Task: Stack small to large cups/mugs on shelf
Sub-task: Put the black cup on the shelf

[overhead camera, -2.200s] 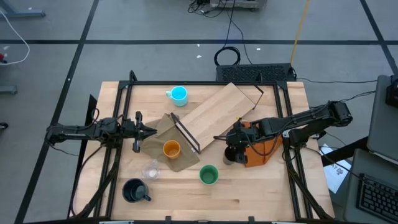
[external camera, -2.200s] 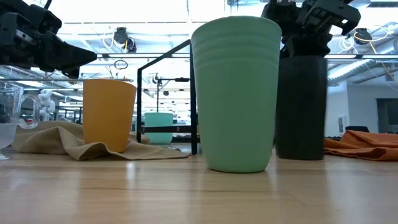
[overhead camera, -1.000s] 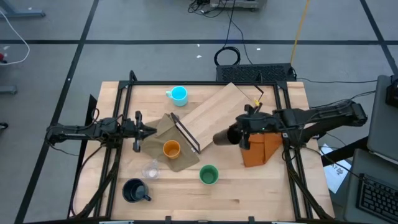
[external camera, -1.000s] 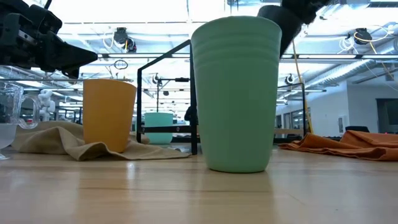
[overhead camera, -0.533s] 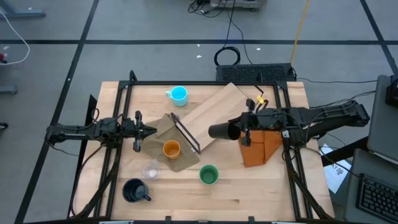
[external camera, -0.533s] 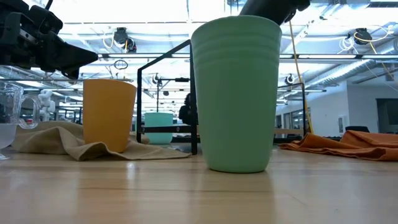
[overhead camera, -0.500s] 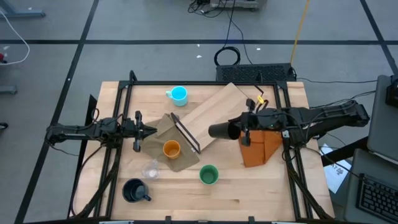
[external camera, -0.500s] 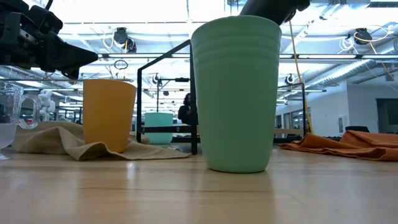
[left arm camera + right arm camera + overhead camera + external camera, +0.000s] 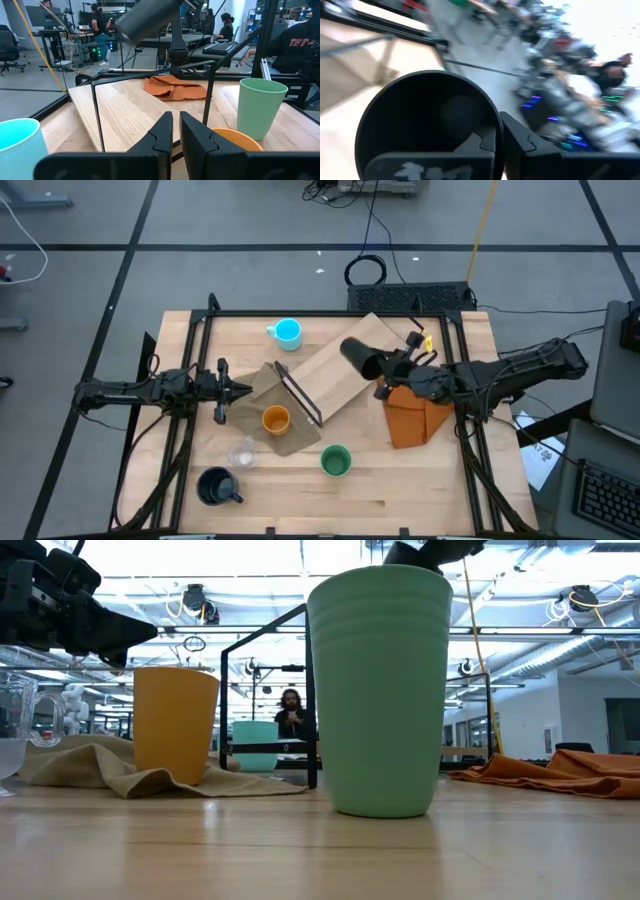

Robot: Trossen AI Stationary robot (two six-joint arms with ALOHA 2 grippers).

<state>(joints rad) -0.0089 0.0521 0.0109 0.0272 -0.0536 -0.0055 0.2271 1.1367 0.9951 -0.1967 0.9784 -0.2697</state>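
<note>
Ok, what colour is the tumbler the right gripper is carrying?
Black, a plain black plastic tumbler in the right gripper; clearest in the high view.

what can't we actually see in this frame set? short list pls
- Black tumbler, low view: only its edge shows at the picture's top; the green cup fills the middle.
- Right hand, right wrist view: room and shelf behind are blurred; the tumbler's mouth blocks the lower left of it.
- Cyan mug, low view: partly hidden behind a thin bar of the shelf frame.
- Dark mug: absent from low view.
- Clear cup, high view: too faint to read.
</note>
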